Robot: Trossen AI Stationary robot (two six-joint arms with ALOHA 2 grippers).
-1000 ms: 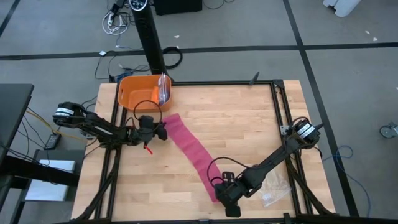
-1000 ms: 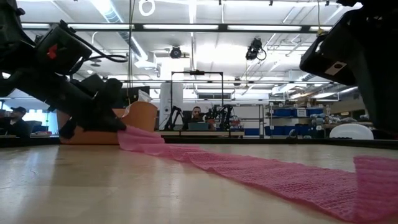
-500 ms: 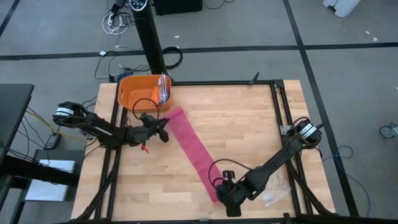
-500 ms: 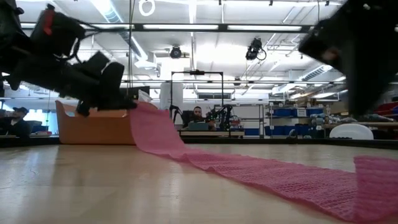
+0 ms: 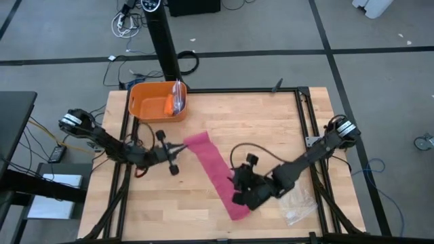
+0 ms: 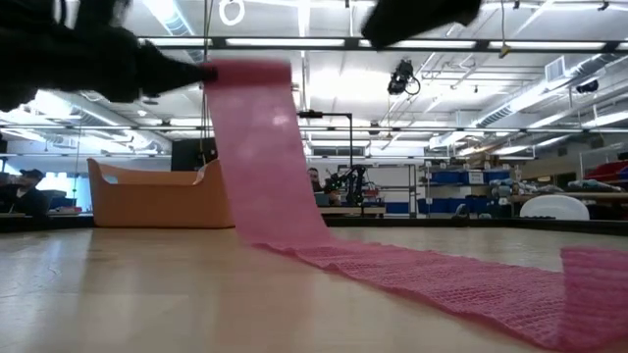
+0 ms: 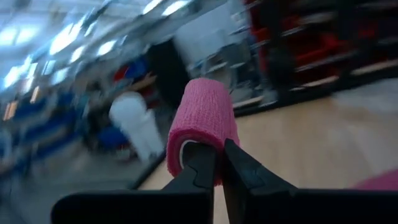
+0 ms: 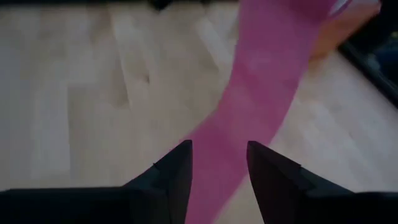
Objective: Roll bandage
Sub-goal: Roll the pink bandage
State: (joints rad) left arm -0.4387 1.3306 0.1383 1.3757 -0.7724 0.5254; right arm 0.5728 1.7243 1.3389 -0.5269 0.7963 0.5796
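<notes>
In the high view the bandage (image 5: 215, 171) runs as a long pink band across the middle of the wooden table (image 5: 271, 122), from the centre left down toward the lower middle of the frame. Its upper end is lifted off the table by the left gripper (image 5: 178, 149), which sits left of centre; in the low view that end hangs high at the upper left of the frame and drapes down to the table before trailing flat toward the lower right (image 6: 412, 270). The left wrist view shows the left gripper's (image 7: 219, 163) jaws pressed together on the bandage's rolled-up end, which sticks out beyond their tips.

The right gripper (image 5: 239, 186) is at the lower middle of the high view, just beside the band's lower stretch, with the free end lying past it toward the bottom edge. In the right wrist view its jaws are spread, with the bandage (image 8: 255, 106) running on the table beyond and between the two fingers (image 8: 171, 171); whether they touch the cloth cannot be told.

An orange tub (image 5: 146, 102) stands at the upper left corner of the table, a little apart from the band. A clear plastic bag (image 5: 300, 207) lies near the lower right corner.
</notes>
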